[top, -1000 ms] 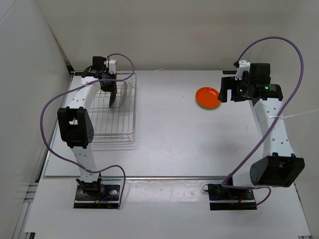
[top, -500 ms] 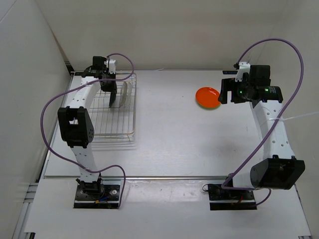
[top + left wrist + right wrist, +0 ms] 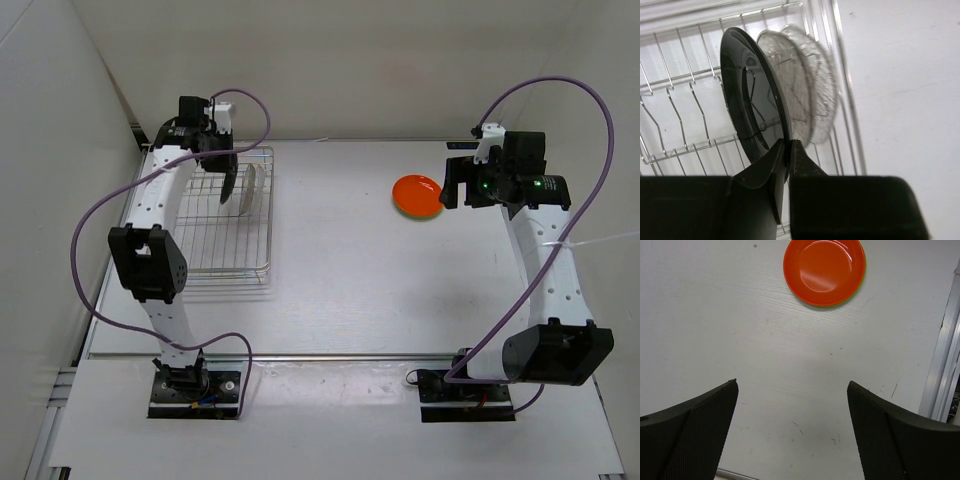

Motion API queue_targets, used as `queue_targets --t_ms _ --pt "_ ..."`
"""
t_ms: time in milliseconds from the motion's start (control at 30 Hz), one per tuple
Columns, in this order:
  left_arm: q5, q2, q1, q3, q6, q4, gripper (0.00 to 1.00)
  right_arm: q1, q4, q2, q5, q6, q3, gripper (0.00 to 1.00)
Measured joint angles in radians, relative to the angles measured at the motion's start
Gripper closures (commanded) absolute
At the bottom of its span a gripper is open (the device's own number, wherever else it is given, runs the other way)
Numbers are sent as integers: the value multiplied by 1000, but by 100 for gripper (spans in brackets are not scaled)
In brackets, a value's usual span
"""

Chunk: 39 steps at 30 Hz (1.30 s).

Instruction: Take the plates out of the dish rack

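My left gripper is shut on the upper rim of the glossy black plate, which stands on edge in the wire dish rack. The clear plate stands upright just behind it, on the rack's right side. In the top view the left gripper holds the black plate at the rack's far right, beside the clear plate. The orange-red plate lies flat on the table, stacked on the lime green plate, of which only an edge shows. My right gripper is open and empty, hovering near them.
The rack stands at the table's left side next to the left wall. The orange-red plate lies at the far right, left of the right gripper. A metal rail runs along the table's right edge.
My left wrist has risen and drawn back toward the far wall, with the black plate lifted slightly in its grip. The right arm has barely moved.
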Motion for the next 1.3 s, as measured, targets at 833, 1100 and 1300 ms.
queue_targets --t_ms 833,1100,1300 --pt "-866 -435 -1004 -443 569 121 89 37 -228 69 -348 -85 349 8" --pt "-1170 -436 -1240 -627 1006 357 89 180 -373 107 -407 -196 407 8" --pt "-1250 -430 -1353 -615 1096 442 89 235 -381 78 -432 -247 406 9"
